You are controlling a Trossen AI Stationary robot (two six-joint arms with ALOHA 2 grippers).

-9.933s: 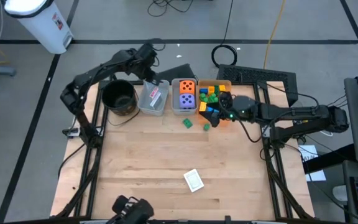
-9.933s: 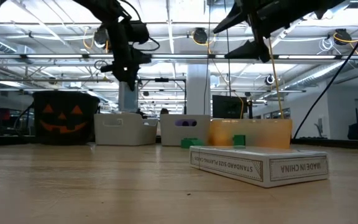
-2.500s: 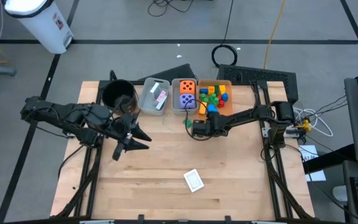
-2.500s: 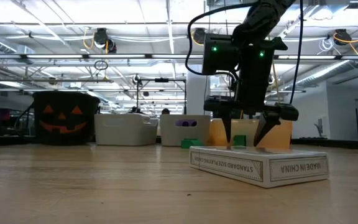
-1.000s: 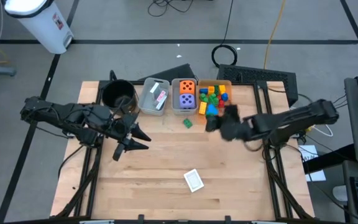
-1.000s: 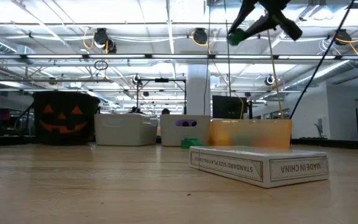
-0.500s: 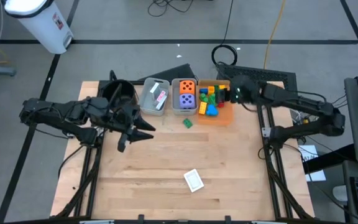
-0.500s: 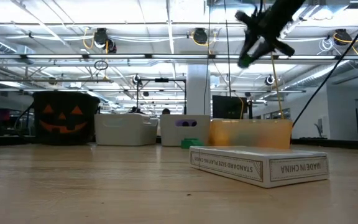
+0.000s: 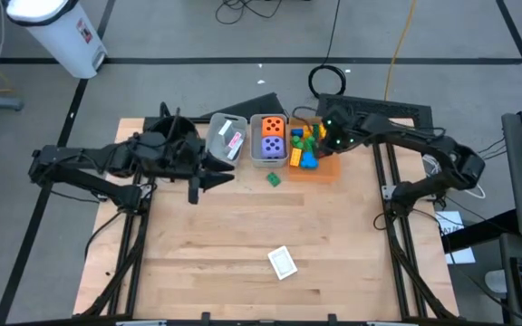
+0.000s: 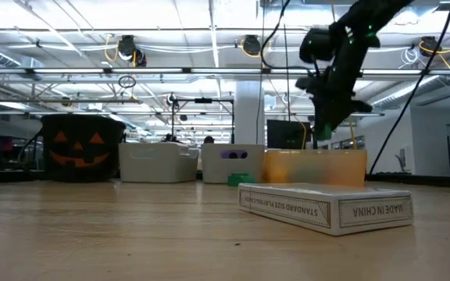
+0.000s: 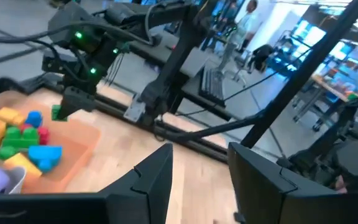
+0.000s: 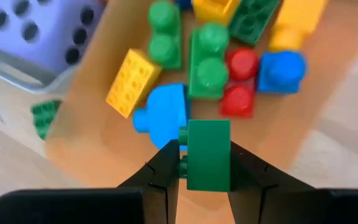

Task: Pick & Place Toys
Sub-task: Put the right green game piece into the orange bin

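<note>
Left hand (image 9: 208, 177): hovers over the surface just in front of the black pot and the first grey bin; its two fingers (image 11: 146, 180) stand apart with nothing between them.
Black pot (image 10: 80, 147): one, with an orange pumpkin face, at the far left of the row.
Grey bins: two. The first grey bin (image 9: 224, 141) holds two white cards, one with red marking (image 9: 230, 141); the second grey bin (image 9: 271, 139) holds two foam dice, one orange die (image 9: 273, 126) and one purple die (image 9: 273, 144).
Loose green block (image 9: 273, 179): one, on the surface just in front of the second grey bin.
Card box (image 9: 283, 263): one, white, lying alone near the front edge of the surface, well apart from the bins.
Orange bin (image 9: 326, 169): one, at the right end of the row, holding a heap of plastic blocks; the right wrist view shows green, yellow, blue and red ones.
Right hand (image 12: 205, 163): above the orange bin, clamped on one green block (image 12: 207, 154), held clear of the heap.
</note>
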